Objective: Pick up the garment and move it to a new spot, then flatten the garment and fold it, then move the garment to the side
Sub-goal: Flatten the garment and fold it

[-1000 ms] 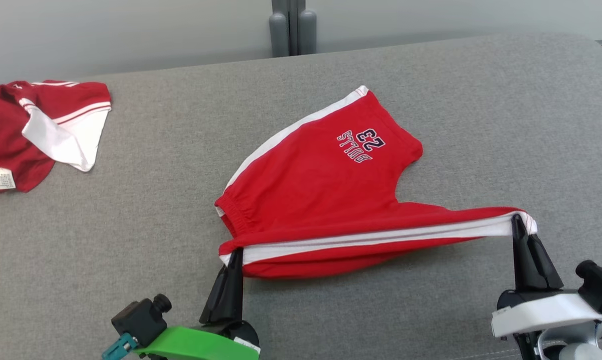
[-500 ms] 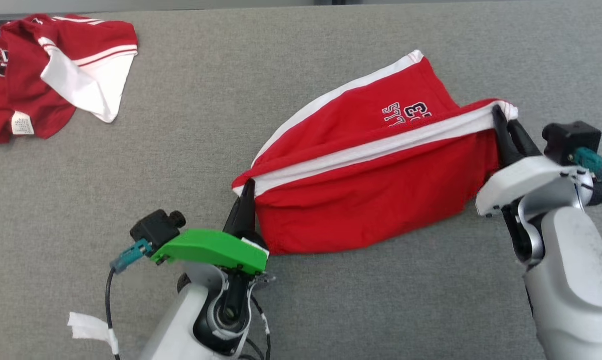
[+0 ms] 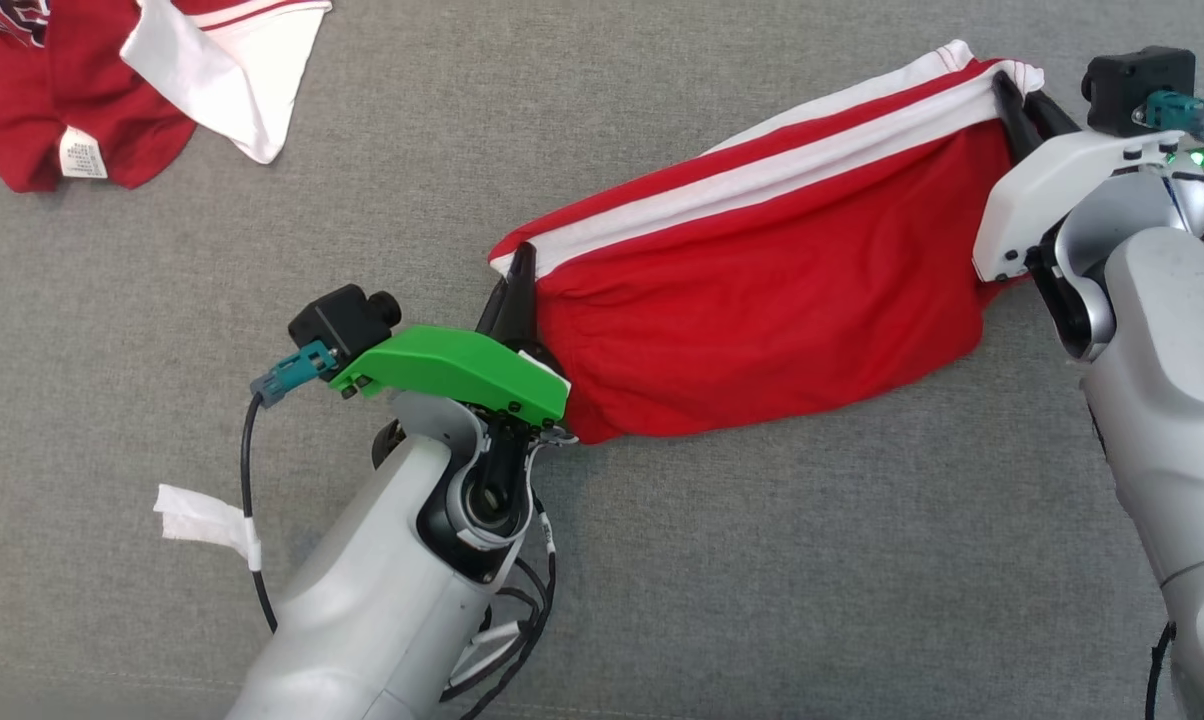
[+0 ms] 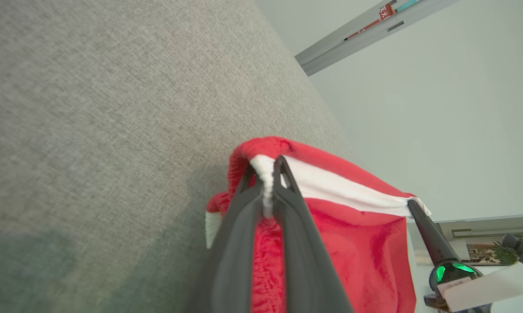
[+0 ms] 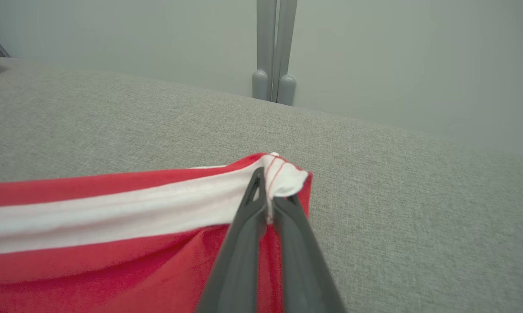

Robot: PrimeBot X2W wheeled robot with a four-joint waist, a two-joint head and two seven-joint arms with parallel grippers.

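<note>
Garment: red shorts with a white side stripe, held stretched between 2 end effectors over the grey fabric-covered table. The striped edge is taut on top and the red body hangs down to the table surface, right of centre in the head view. Left end effector: clenched on the gathered waistband corner, with the white stripe pinched between its fingers. Right end effector: clenched on the hem corner at the stripe's opposite end, farther from the robot. Crumpled red-and-white cloth lies at the far left, well apart.
</note>
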